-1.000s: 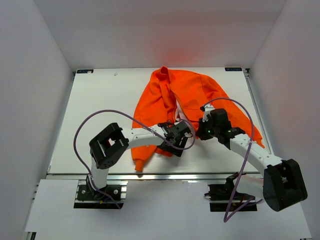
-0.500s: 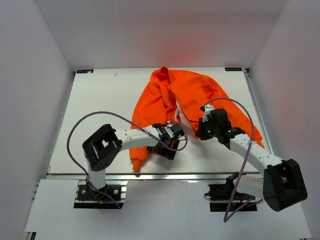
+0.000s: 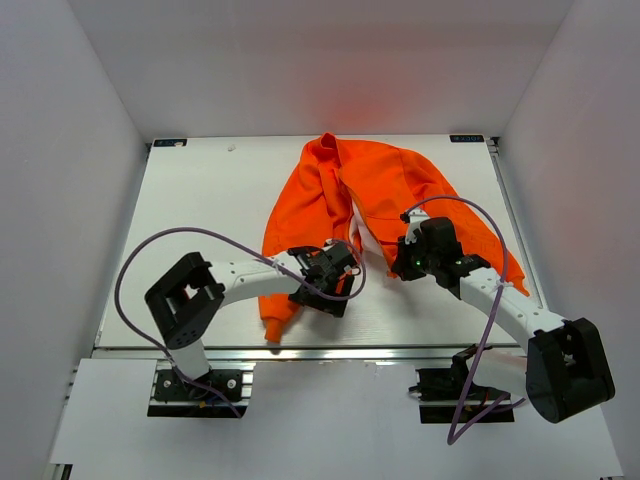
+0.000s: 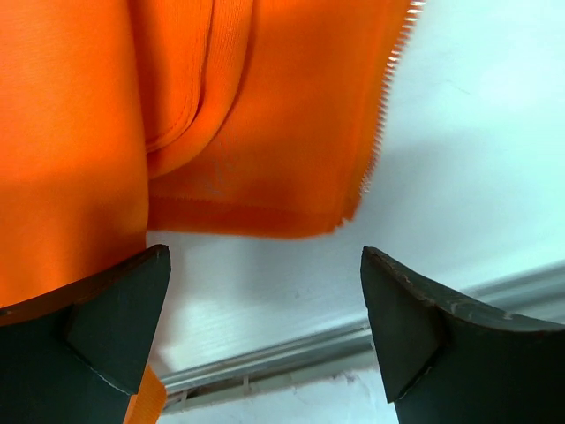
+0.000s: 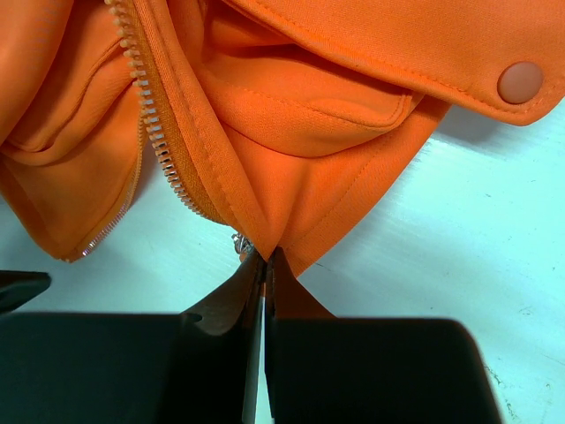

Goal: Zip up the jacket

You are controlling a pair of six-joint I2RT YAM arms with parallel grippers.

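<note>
Jacket point(image 3: 380, 190) lay open-fronted on the table point(image 3: 200, 200), running from the far edge almost to the near edge, centre to right; left gripper point(image 4: 265, 256) hung over the near hem with fingers spread wide, gripping nothing; right gripper point(image 5: 263, 265) had its fingers pressed together, pinching the bottom corner of the other front panel just beside the zipper teeth point(image 5: 150, 115); a small metal bit showed at that pinch, too small to say if it was the slider. My read: the step was to grab the loose hem corner point(image 4: 340, 216) and bring the two zipper ends together; best to bite right at the tooth edge point(image 4: 384, 106), not the folded fabric left of it; keep the right pinch firm so that end stays put; drag low along the table to avoid bunching the panel.
</note>
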